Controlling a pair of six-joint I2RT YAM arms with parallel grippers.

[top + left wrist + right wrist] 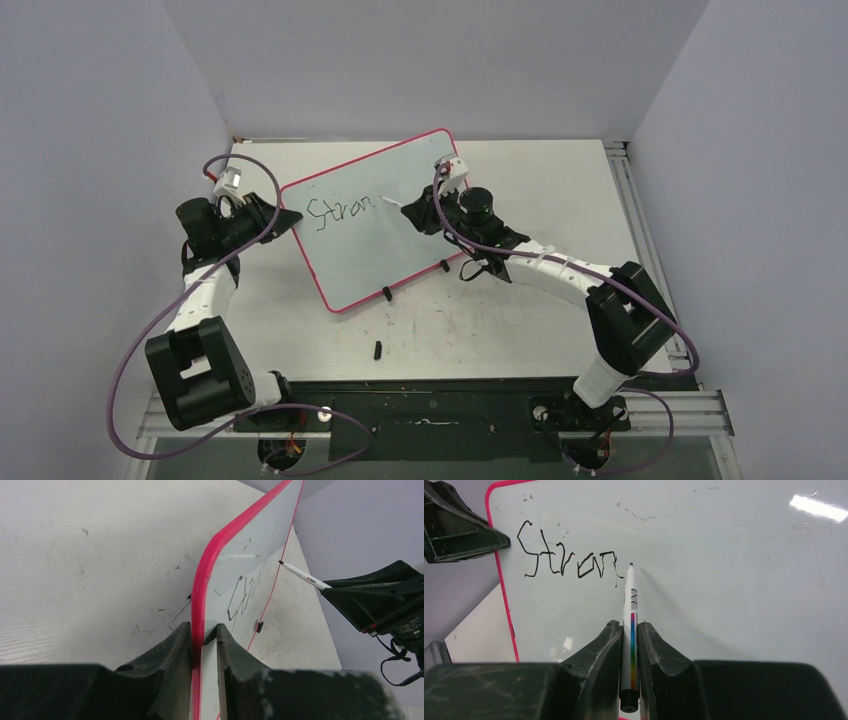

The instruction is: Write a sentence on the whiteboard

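Observation:
The whiteboard (385,245), pale with a pink-red rim, stands tilted on the table. The black script on it reads "Stran" (342,208); it also shows in the right wrist view (569,562). My left gripper (272,218) is shut on the board's left rim (200,600). My right gripper (425,212) is shut on a white marker (630,630) with a rainbow stripe. The marker's black tip (631,566) is at the board just right of the last letter. In the left wrist view the marker (302,576) points at the board's face.
A small black piece (378,350) lies on the table in front of the board. Black feet (386,294) stick out at the board's lower rim. Grey walls close in on the left, back and right. Purple cables loop beside both arms.

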